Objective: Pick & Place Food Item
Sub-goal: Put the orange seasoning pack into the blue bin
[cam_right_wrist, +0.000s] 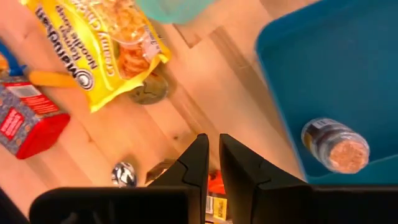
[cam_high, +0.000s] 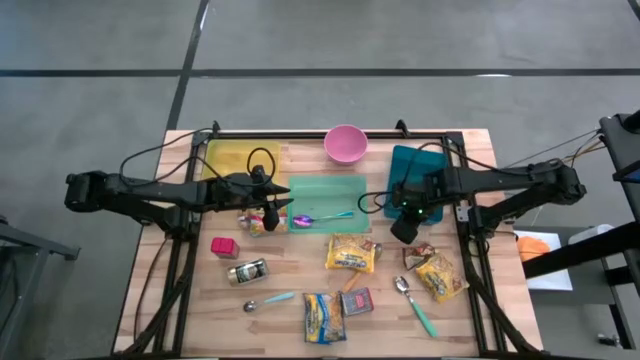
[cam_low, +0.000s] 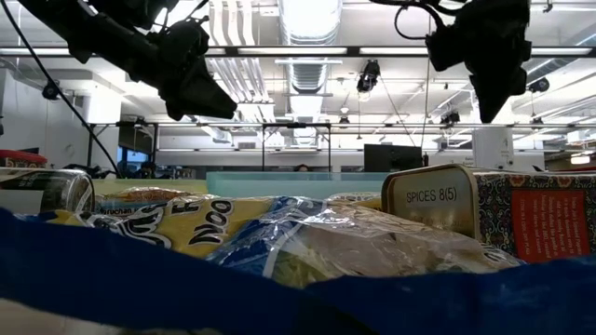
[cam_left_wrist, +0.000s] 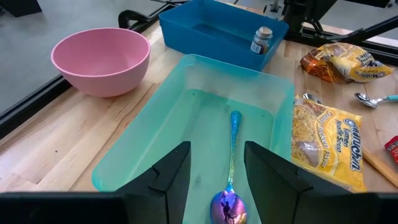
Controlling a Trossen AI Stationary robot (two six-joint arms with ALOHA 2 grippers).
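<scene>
Progress, judged from present positions only: 1 spice jar is observed lying inside the blue bin, just beside and slightly behind the right end effector, and is counted as placed. The green tray directly ahead of the left end effector is seen to contain 1 iridescent spoon and no food.

Right end effector: fingers pressed together, nothing pinched between them. It is held above the desk, at the bin's near edge, with a yellow noodle packet lying ahead of it and a red box off to one side.

Left end effector: fingers spread apart, nothing held, raised over the near end of the green tray. The pink bowl is found beyond the tray and appears empty.

Outstanding: several food items are still on the desk, among them 2 noodle packets, a snack bag and a small can. The task is assessed as at an early stage, with the next pick not yet begun.
</scene>
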